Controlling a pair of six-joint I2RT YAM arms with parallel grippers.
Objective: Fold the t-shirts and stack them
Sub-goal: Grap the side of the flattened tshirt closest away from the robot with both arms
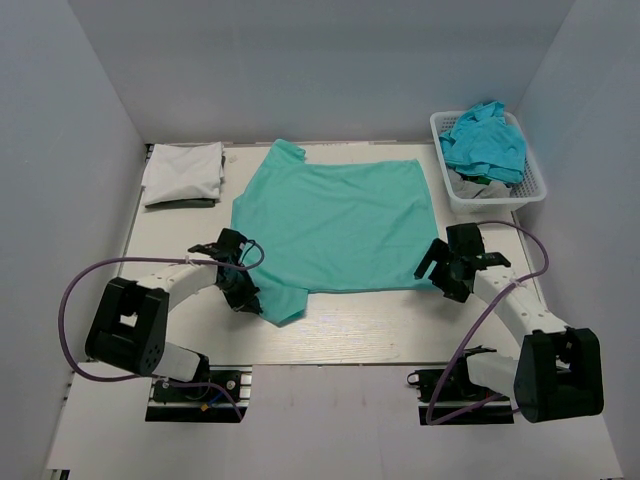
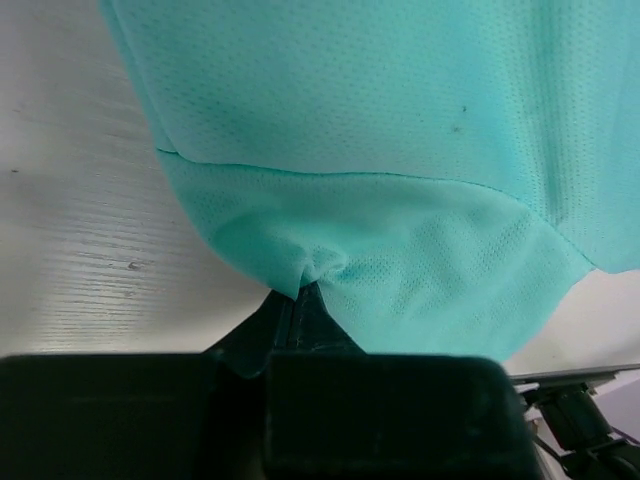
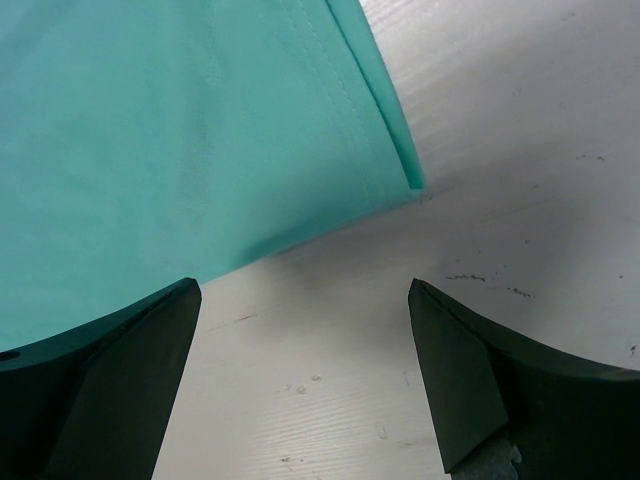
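Observation:
A teal-green t-shirt (image 1: 335, 225) lies spread flat in the middle of the table. My left gripper (image 1: 246, 291) is at the shirt's near left sleeve. In the left wrist view that gripper (image 2: 300, 296) is shut on a puckered bit of the sleeve (image 2: 400, 260). My right gripper (image 1: 438, 270) stands open just off the shirt's near right corner. In the right wrist view the hem corner (image 3: 395, 160) lies ahead of the right gripper (image 3: 302, 290), and only bare table shows between its fingers. A folded white t-shirt (image 1: 183, 170) rests on a dark grey one (image 1: 182, 203) at the far left.
A white lattice basket (image 1: 490, 198) stands at the far right with crumpled turquoise-blue t-shirts (image 1: 485, 142) heaped in it. Grey walls close in the table on three sides. Purple cables loop beside both arms.

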